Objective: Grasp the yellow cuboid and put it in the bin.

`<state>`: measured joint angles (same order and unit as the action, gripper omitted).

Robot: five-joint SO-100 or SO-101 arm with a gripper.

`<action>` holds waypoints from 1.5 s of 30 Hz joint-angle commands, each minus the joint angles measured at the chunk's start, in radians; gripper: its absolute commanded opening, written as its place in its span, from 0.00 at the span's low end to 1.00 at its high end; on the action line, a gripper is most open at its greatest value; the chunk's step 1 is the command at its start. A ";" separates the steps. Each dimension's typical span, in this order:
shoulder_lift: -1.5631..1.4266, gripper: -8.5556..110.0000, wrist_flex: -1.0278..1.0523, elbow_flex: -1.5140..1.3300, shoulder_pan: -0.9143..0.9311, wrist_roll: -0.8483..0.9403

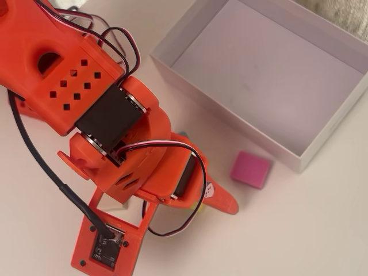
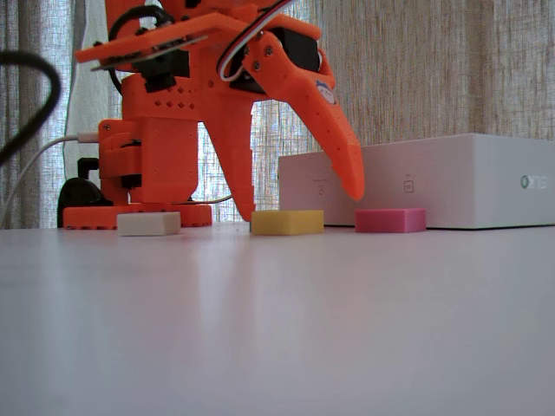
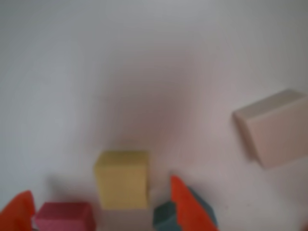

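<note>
The yellow cuboid (image 2: 287, 222) lies flat on the table, between a cream block and a pink block in the fixed view. My orange gripper (image 2: 299, 201) is open and hangs just above the yellow cuboid, one finger on each side of it, touching nothing. In the wrist view the yellow cuboid (image 3: 122, 179) sits between the two orange fingertips (image 3: 185, 202). In the overhead view the arm hides it. The bin (image 1: 224, 112), a large white shallow box, stands at the upper right of the overhead view and shows behind the blocks in the fixed view (image 2: 451, 182).
A pink block (image 1: 250, 169) lies near the bin's front wall. A cream block (image 2: 148, 224) lies by the arm's base. A teal block (image 3: 166, 216) sits right behind one fingertip in the wrist view. Cables run along the arm.
</note>
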<state>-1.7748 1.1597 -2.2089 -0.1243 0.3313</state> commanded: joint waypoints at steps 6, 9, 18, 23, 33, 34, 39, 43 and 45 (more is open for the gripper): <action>0.048 0.33 0.003 0.006 -0.026 -0.029; 0.071 0.33 0.009 0.011 -0.031 -0.038; 0.130 0.33 0.009 0.061 -0.034 -0.040; 0.144 0.30 -0.005 0.072 -0.021 -0.043; 0.150 0.16 -0.026 0.072 -0.014 -0.060; 0.150 0.14 -0.028 0.072 -0.014 -0.061; 0.153 0.00 -0.046 0.072 -0.014 -0.061; 0.141 0.00 -0.054 0.069 -0.012 -0.061; 0.121 0.00 -0.054 0.077 -0.008 -0.061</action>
<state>-1.6322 1.1137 -2.1430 -0.1427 0.2792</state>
